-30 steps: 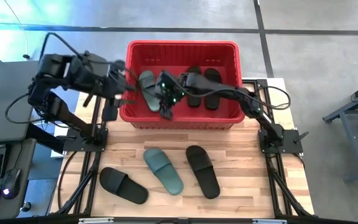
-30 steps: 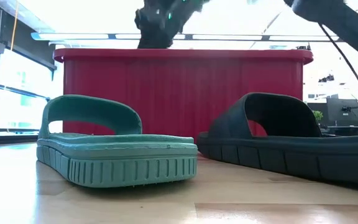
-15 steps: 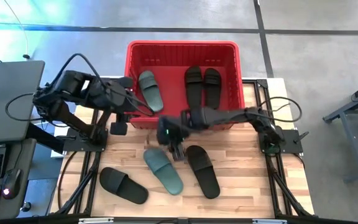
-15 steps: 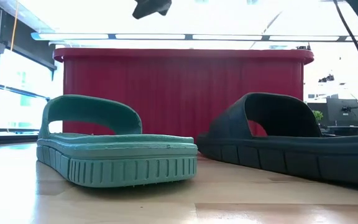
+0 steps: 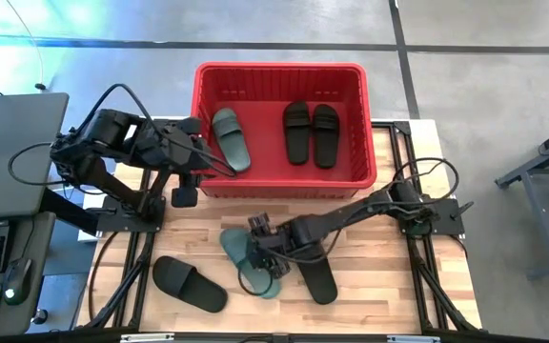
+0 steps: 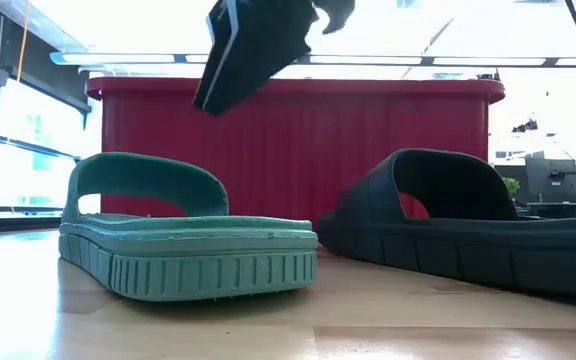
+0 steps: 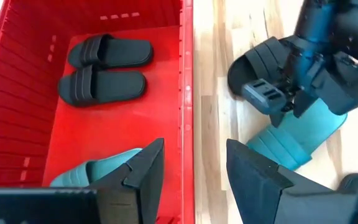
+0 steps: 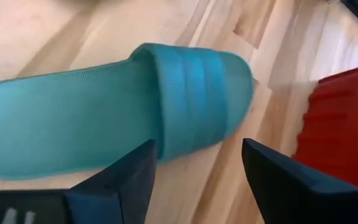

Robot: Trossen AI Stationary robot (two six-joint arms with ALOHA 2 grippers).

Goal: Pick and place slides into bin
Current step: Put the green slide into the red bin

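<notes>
Six slides in view, no brand marks, labels or writing legible on any of them or on the bin.

Three slides lie inside the red bin (image 5: pixel 279 71): a sage green one (image 5: pixel 229 139) against the left wall, and a black pair (image 5: pixel 297 131) (image 5: pixel 325 134) side by side right of centre. Bin floor between the green slide and the black pair is bare, as is the strip along the far wall.

Three slides on the wooden table (image 5: pixel 389 276) in front of the bin: a black slide (image 5: pixel 189 283) at front left, a green slide (image 5: pixel 248 259) in the middle, another black slide (image 5: pixel 315 270) just to its right. Green and right-hand black slides lie close, with a narrow gap at the toe ends; the left black slide sits apart from both. Open table remains along the front edge and at the right side.

Right gripper (image 5: pixel 267 250) is down over the middle green slide, arm stretched across the table from the right post. In the right wrist view its fingers (image 8: pixel 114 180) are spread, the strap of the green slide (image 8: pixel 185 99) between and beyond them; contact cannot be told. Low view shows the gripper body (image 6: pixel 248 50) above the strap, not pressed on it.

Left gripper (image 5: pixel 181 176) waits at the bin's front left corner, above the rim; left wrist view shows its fingers (image 7: pixel 143 168) apart, holding nothing.
</notes>
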